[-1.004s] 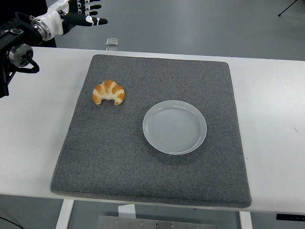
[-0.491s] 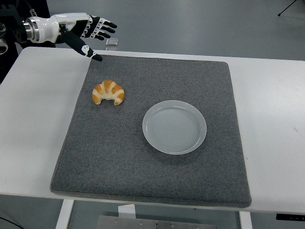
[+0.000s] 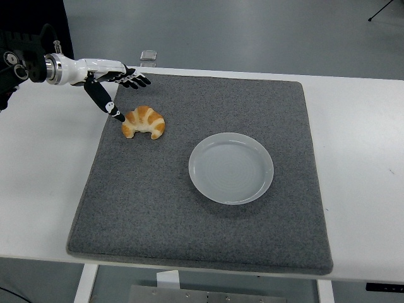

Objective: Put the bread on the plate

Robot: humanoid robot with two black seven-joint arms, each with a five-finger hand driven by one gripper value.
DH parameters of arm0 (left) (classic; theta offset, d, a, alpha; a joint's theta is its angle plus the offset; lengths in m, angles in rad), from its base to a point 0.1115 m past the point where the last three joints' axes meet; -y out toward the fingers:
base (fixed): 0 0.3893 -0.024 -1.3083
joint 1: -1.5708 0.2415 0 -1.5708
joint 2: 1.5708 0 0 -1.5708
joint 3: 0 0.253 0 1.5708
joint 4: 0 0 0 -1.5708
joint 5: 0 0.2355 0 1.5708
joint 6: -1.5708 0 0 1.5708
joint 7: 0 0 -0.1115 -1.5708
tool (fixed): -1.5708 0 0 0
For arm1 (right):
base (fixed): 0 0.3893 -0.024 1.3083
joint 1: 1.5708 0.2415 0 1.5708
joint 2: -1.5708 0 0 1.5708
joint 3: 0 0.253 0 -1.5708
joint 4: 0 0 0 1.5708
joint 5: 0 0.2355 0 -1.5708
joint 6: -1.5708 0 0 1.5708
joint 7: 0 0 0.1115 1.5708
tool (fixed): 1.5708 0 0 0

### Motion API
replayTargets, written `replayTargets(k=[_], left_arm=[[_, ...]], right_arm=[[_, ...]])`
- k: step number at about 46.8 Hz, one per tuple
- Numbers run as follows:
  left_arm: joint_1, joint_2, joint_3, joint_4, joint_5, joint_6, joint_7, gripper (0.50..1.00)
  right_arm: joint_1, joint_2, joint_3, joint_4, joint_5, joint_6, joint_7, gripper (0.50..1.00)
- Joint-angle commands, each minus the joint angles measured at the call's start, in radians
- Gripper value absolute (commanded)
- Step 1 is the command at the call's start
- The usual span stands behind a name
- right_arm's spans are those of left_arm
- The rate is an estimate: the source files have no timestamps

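Head view shows the left hand (image 3: 112, 85) reaching in from the left edge over the far-left corner of the grey mat (image 3: 202, 221), its white-shelled wrist leading to black fingers (image 3: 136, 79) that are spread apart and hold nothing. The thumb (image 3: 107, 104) angles down and toward the table's near side, its tip just beside the left end of the croissant (image 3: 144, 122) — whether it actually touches the pastry cannot be told. The other four fingers fan out toward the right, above the mat's far edge and clear of the croissant. The croissant lies on the mat in its far-left part, a golden crescent with its two tips pointing toward the near edge. To its right and somewhat nearer sits the round white plate (image 3: 202, 189), well apart from the croissant, with nothing on it — so the bread is not yet on the plate. The mat covers most of the white table (image 3: 44, 189), which shows bare on both sides. Beyond the table's far edge, behind the hand, a small clear square object (image 3: 149, 55) rests on the floor or a ledge; what it is cannot be made out.
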Motion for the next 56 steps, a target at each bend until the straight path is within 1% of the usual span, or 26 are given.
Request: replayTargets(k=[1, 5, 15, 22, 27, 36, 42, 48, 54, 56], left_arm=[[0.002, -0.036, 0.039, -0.001, 0.03, 0.059, -0.001, 1.0], [0.001, -0.065, 0.062, 0.002, 0.032, 0.088, 0.001, 1.0], [0.002, -0.114, 0.067, 0.036, 0.07, 0.104, 0.004, 0.99], [0.019, -0.117, 0.067, 0.039, 0.122, 0.13, 0.004, 0.977], [0.027, -0.119, 0.067, 0.039, 0.145, 0.135, 0.004, 0.96], [0.033, -0.122, 0.067, 0.039, 0.148, 0.136, 0.004, 0.936], [0.034, -0.122, 0.068, 0.039, 0.15, 0.156, 0.004, 0.906], [0.039, -0.14, 0.094, 0.042, 0.151, 0.162, 0.006, 0.894], [0.041, -0.142, 0.1, 0.045, 0.153, 0.177, 0.006, 0.876], [0.041, -0.143, 0.1, 0.045, 0.153, 0.177, 0.006, 0.864]], right_arm=[[0.0, 0.0, 0.0, 0.0, 0.0, 0.0, 0.001, 0.952], [0.0, 0.0, 0.0, 0.0, 0.0, 0.001, 0.001, 0.952], [0.0, 0.0, 0.0, 0.0, 0.0, 0.0, -0.001, 0.952], [0.0, 0.0, 0.0, 0.0, 0.0, 0.0, -0.001, 0.952], [0.0, 0.0, 0.0, 0.0, 0.0, 0.0, 0.001, 0.954], [0.0, 0.0, 0.0, 0.0, 0.0, 0.001, 0.001, 0.952], [0.0, 0.0, 0.0, 0.0, 0.0, 0.001, 0.001, 0.952], [0.0, 0.0, 0.0, 0.0, 0.0, 0.001, 0.001, 0.952], [0.0, 0.0, 0.0, 0.002, 0.0, 0.0, 0.001, 0.952], [0.0, 0.0, 0.0, 0.0, 0.0, 0.001, 0.001, 0.952]])
